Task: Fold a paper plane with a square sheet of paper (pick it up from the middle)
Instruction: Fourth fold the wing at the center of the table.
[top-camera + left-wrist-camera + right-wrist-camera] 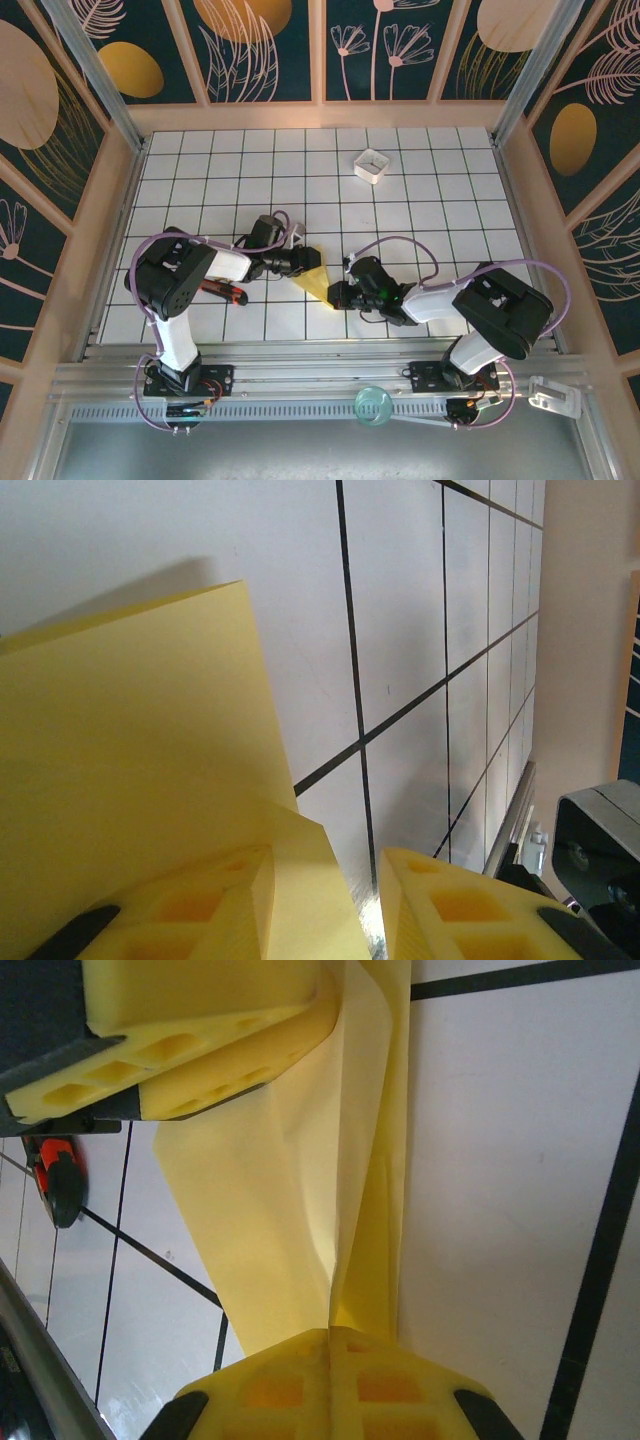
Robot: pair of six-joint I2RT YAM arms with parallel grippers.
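Note:
The square sheet of paper (312,280), plain yellow, is folded into a narrow wedge lying on the grid table between the two arms. My right gripper (337,296) is shut on its near end, and in the right wrist view the jaws (330,1335) meet on the layered fold of the paper (280,1210). My left gripper (302,263) is at the paper's far end. In the left wrist view it (325,865) stands partly open. The paper (130,760) lies along its left finger (200,910), and bare table shows in the gap beside the right one. The left gripper's fingers (200,1050) also reach into the right wrist view.
A small white square box (371,165) stands at the back of the table. A red and black tool (225,291) lies beside the left arm, seen too in the right wrist view (55,1175). A clear round object (373,404) rests on the front rail. Walls enclose the table.

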